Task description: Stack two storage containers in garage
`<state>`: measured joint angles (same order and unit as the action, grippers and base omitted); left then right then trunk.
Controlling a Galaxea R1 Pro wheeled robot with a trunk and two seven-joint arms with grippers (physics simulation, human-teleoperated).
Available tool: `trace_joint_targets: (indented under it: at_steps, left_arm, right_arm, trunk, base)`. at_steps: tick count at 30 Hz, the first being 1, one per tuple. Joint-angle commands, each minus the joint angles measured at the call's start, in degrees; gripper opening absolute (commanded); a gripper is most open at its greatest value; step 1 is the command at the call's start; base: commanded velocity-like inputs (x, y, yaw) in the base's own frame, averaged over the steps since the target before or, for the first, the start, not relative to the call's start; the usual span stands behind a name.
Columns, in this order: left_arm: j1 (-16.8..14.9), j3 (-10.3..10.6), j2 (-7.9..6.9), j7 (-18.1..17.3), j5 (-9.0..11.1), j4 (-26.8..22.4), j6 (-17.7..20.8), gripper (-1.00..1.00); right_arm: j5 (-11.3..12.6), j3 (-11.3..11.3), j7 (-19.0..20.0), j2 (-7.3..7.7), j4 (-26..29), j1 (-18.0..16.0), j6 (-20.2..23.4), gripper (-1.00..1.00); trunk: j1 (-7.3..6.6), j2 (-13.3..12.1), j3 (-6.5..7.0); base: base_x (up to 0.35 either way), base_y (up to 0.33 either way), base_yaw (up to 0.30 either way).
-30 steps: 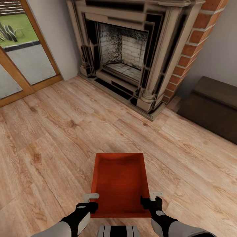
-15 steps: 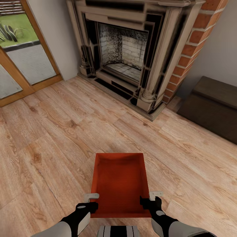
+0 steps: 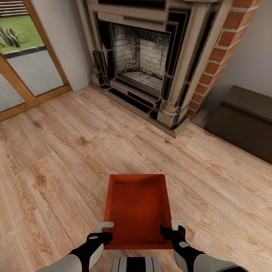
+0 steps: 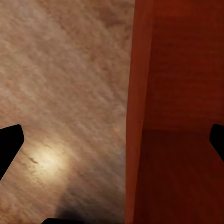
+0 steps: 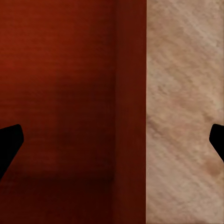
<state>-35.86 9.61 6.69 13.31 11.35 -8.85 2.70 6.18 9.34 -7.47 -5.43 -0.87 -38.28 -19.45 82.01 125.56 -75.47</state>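
Head view: each claw, left [image 3: 104, 231] and right [image 3: 174, 229], spread astride a wall of the storage container [image 3: 136, 206], has hardly moved, carry not yet begun.

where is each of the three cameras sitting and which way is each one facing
Head view: on the head, facing forward and down over the storage container, plank floor and fireplace; both forearms, left gripper and right gripper show.
Left wrist view: by the left gripper, looking along its dark fingers astride the container's side wall.
Right wrist view: by the right gripper, fingers astride the opposite wall.
Shared: the container and the planks.
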Motion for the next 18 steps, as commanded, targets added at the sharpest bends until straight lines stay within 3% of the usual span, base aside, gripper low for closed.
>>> trace_joint_targets:
  at_steps: [1, 9, 10, 18]
  left_arm:
    - [0.0, 0.5, -0.01, 0.3, 0.5, -0.1, 0.3, 1.0]
    - [0.0, 0.5, 0.06, 0.3, 0.5, -0.1, 0.3, 1.0]
    - [0.0, 0.6, 0.07, 0.3, 0.5, -0.1, 0.3, -1.0]
    - [0.0, 0.6, 0.11, 0.3, 0.2, 0.2, 0.2, -1.0]
  right_arm:
    - [0.6, 0.5, -0.1, -0.02, -0.1, 0.0, -0.2, 1.0]
    - [0.8, 0.5, -0.2, -0.07, -0.1, 0.0, -0.3, 1.0]
    - [0.8, 0.5, -0.2, -0.08, -0.1, 0.0, -0.3, -1.0]
    - [0.7, 0.5, -0.1, -0.03, -0.1, 0.0, -0.9, -1.0]
  trunk:
    - [-0.01, 0.0, -0.03]
    - [-0.01, 0.0, -0.03]
    - [-0.01, 0.0, -0.03]
    - [-0.01, 0.0, -0.03]
  base:
    - [0.0, 0.0, 0.0]
    - [0.0, 0.0, 0.0]
    - [0.0, 0.0, 0.0]
    - [0.0, 0.0, 0.0]
